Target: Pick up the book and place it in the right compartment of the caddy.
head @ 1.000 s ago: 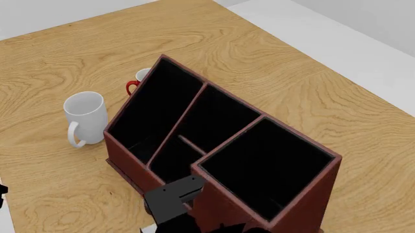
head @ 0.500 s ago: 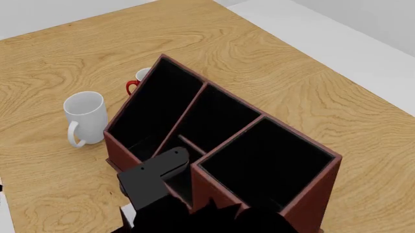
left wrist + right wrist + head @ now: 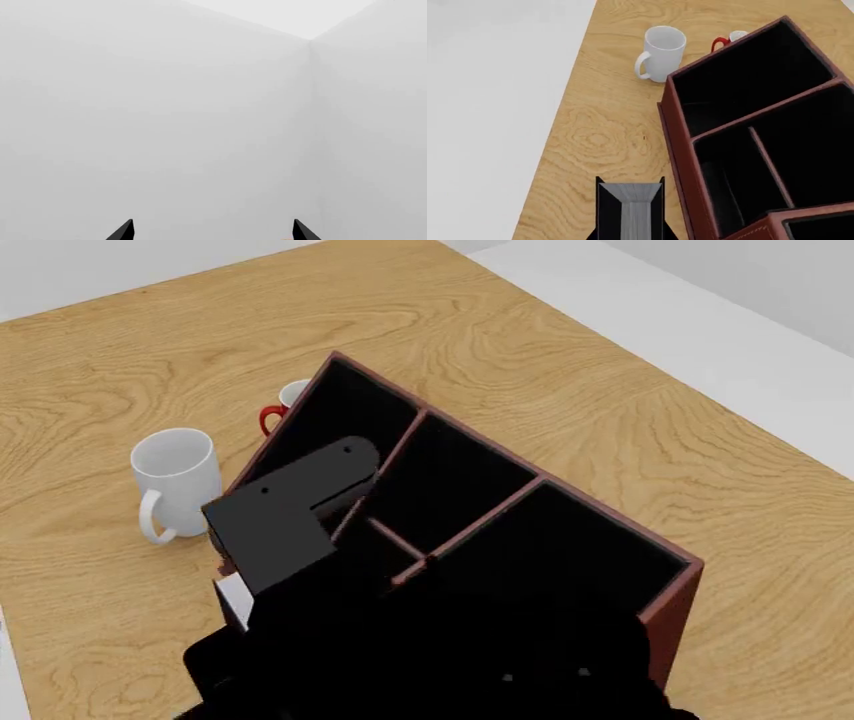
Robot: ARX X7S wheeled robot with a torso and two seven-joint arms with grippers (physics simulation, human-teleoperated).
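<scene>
**Book in the air, carry under way toward the tall compartment**

The right gripper (image 3: pixel 629 235) is clamped on the book (image 3: pixel 629 210): in the right wrist view its two dark fingertips sit against the black covers on either side, with the white page edges showing between them. The book hangs above the bare wooden surface (image 3: pixel 594 135), just to the left of the caddy (image 3: pixel 677 150), outside its wall. In the head view the right arm's dark bulk fills the near part of the scene and hides much of the caddy's near end; a sliver of white page edge (image 3: pixel 231 600) shows at the near left.

The left gripper (image 3: pixel 212 234) is out of play, its fingertips spread apart and empty, facing a blank pale wall.

Judging by this, the pick is done and the transfer is the step in hand. The right compartment (image 3: pixel 587 550), the tall section at the caddy's near-right end, lies across from the book. The next move calls for lifting clear of that raised wall, shifting right until the book is over the square opening, then lowering it in before releasing.

Beyond the caddy's far-left end stand a white mug (image 3: pixel 662 47) and a red-handled mug (image 3: pixel 727 40), well clear of the path.
</scene>
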